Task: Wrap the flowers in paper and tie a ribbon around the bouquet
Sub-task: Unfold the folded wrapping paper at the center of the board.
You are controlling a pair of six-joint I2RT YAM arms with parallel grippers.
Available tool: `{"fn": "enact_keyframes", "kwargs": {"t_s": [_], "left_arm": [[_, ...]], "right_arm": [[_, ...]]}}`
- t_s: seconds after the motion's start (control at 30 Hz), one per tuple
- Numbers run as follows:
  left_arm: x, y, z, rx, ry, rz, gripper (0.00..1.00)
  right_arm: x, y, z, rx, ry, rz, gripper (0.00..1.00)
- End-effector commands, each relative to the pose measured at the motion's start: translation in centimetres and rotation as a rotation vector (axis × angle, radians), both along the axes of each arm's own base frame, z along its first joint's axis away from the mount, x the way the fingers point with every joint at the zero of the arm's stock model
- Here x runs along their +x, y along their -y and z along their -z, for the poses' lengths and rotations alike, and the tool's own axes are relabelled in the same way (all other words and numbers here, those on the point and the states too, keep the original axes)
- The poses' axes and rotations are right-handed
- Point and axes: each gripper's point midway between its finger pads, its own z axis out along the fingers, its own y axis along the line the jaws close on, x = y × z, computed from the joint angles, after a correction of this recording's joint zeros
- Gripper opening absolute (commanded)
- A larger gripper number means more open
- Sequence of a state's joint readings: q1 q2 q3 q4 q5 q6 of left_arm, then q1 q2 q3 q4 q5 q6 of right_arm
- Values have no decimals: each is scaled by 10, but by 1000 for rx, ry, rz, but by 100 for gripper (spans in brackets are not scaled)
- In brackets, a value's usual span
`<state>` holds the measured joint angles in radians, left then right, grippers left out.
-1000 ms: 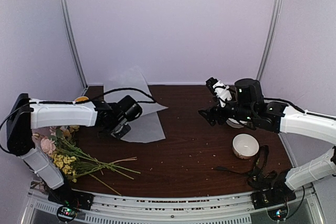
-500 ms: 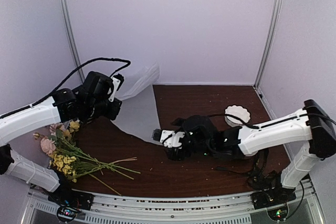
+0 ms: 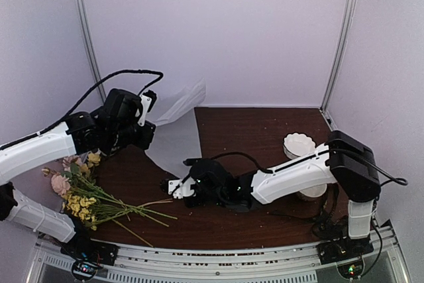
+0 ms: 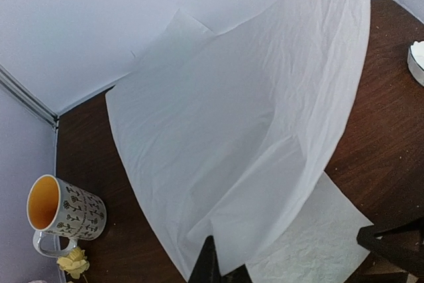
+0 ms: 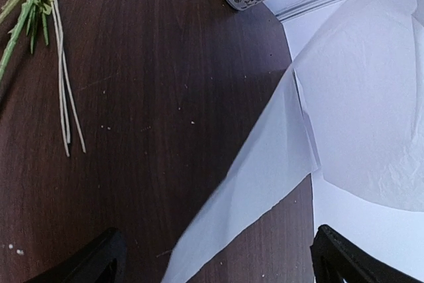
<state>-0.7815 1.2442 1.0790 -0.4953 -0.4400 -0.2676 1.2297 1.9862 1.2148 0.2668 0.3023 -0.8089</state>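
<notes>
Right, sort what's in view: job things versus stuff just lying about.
For the job:
paper, held up in the left pincer
flowers, lying loose

Lying about:
mug
bowl

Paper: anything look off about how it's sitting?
Yes. The paper isn't flat: the left gripper pinches one edge and holds it up, so the sheet billows and folds over itself. The flowers lie apart, off the sheet.
</notes>
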Motion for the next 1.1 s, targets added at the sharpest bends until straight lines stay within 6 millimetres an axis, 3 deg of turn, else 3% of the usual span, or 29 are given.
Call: {"fn": "enact_keyframes", "kwargs": {"t_s": [0.0, 0.13, 0.2, 0.27, 0.3, 0.37, 0.5, 0.73, 0.93, 1.0, 1.07], "left_arm": [[4, 3, -23, -88, 68, -9, 0], [2, -2, -24, -90, 72, -20, 0], [0, -4, -24, -99, 76, -24, 0], [-3, -8, -25, -110, 82, -32, 0], [-4, -10, -26, -112, 85, -36, 0], [-6, -15, -29, -121, 96, -49, 0], [-5, -16, -43, -174, 126, -59, 0], [2, 18, -90, -330, 207, 61, 0], [8, 59, -104, -403, 218, 209, 0], [7, 68, -112, -436, 232, 251, 0], [7, 73, -115, -455, 240, 278, 0]], "right_arm": [[14, -13, 11, -7, 52, 65, 98], [21, -20, 13, 53, 36, 96, 78], [27, -20, 12, 71, 35, 114, 59], [41, -15, 6, 84, 64, 177, 17], [49, -9, 0, 93, 85, 223, 1], [60, 4, -15, 118, 113, 288, 0], [74, 50, -55, 160, 172, 413, 0], [61, 150, -108, 82, 249, 614, 0], [20, 210, -157, 122, 146, 595, 0], [0, 217, -169, 118, 107, 535, 0], [-26, 212, -178, 123, 34, 421, 0]]}}
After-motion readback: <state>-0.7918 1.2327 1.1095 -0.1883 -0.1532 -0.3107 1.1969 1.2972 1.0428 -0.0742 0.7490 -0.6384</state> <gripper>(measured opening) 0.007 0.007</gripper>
